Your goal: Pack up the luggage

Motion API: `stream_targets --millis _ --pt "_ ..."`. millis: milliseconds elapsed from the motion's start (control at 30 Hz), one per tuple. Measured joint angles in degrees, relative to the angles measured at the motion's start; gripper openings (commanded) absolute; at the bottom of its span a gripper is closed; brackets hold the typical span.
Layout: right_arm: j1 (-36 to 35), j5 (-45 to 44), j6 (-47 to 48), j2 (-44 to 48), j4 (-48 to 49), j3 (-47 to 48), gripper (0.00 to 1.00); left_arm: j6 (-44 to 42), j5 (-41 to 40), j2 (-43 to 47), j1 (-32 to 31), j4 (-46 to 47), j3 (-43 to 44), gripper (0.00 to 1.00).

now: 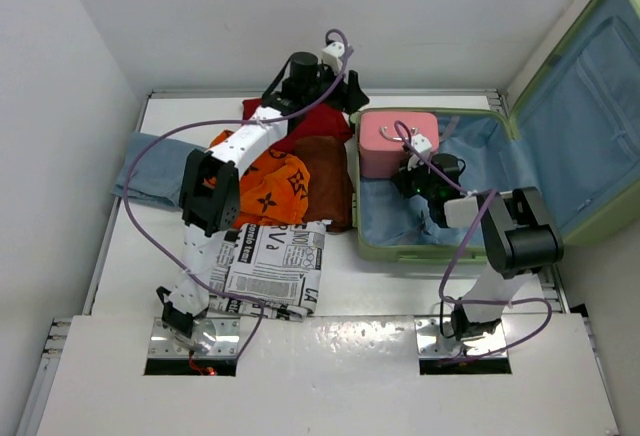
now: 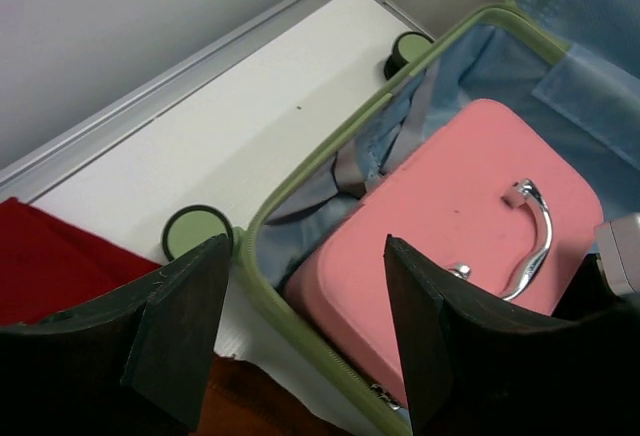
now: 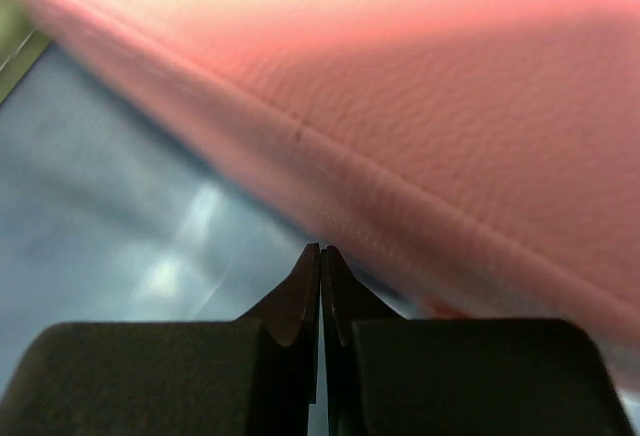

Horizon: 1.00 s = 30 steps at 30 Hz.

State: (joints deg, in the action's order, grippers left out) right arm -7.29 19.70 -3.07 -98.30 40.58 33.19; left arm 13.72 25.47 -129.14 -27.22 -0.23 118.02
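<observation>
White table (image 1: 380,286) holds open, light-green, blue-lined luggage (image 1: 470,251).

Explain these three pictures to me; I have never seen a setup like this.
Two robot arms stand bolted at a white table's near edge. The overhead picture looks down from behind them. The other two come from cameras on each wrist, so the dark fingers in front are the arm's own. The open green luggage lies on the right with a small pink case inside. Folded clothes lie piled on the left, a newspaper-print piece nearest. The left hand is open above the luggage rim, holding nothing. The right hand is shut and empty, right beside the pink case.
</observation>
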Motion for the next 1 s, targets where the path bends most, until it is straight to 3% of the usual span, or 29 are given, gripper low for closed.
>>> stream_targets --millis 367,500,533,633,800,1000 --pt "-0.1 -2.8 -0.4 -3.9 -3.0 6.5 0.02 1.8 -0.2 0.0 3.0 0.0 0.0 0.71" --pt "-0.2 -2.4 -0.7 -3.7 -3.3 6.6 0.2 0.7 -1.4 0.3 3.7 -1.7 -0.1 0.73" --pt "-0.3 -2.2 -0.9 -3.4 -3.4 6.4 0.3 0.2 -1.8 0.5 4.0 -2.5 -0.3 0.73" --pt "-0.3 -1.1 -1.6 0.2 -4.4 4.2 0.47 -1.6 -2.9 3.0 5.4 -5.0 -2.6 0.75" --pt "-0.1 4.3 -1.9 14.2 -12.3 3.0 0.52 -2.6 -3.3 11.5 11.7 -8.9 -10.6 0.79" --pt "-3.7 14.0 -9.5 19.3 -28.7 17.9 0.62 -2.3 -3.2 24.7 24.2 -10.2 -24.4 0.82"
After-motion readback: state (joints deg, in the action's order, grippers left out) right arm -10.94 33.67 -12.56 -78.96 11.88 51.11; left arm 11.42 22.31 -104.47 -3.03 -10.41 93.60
